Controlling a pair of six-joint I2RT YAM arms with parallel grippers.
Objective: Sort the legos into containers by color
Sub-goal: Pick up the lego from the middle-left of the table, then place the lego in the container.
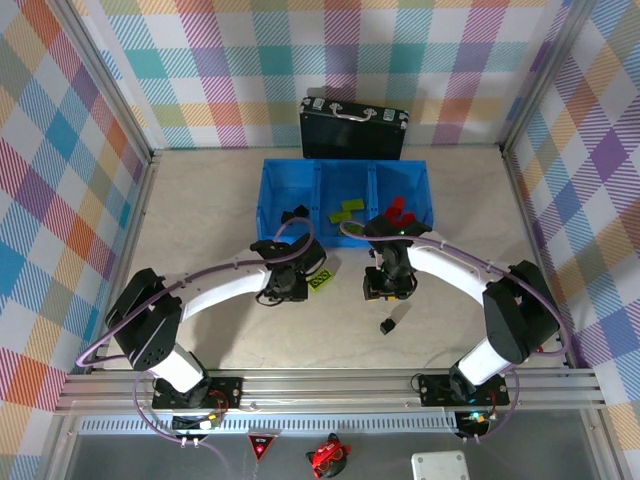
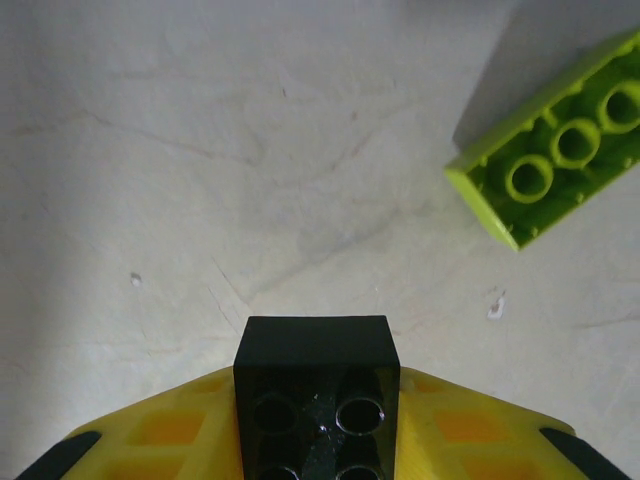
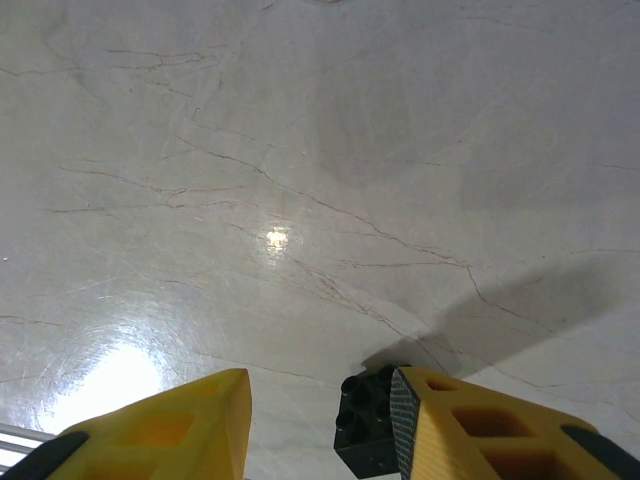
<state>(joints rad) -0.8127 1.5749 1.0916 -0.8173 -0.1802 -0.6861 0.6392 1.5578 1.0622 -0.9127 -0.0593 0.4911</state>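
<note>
The left claw (image 2: 317,382) is clamped on a black brick (image 2: 315,350) just above the bench (image 2: 200,150), with a green brick (image 2: 555,165) lying near. The right claw (image 3: 320,400) stands apart, another black brick (image 3: 365,425) just beside one finger. The blue bin (image 1: 268,195) holds black, green and red bricks in separate compartments.
</note>
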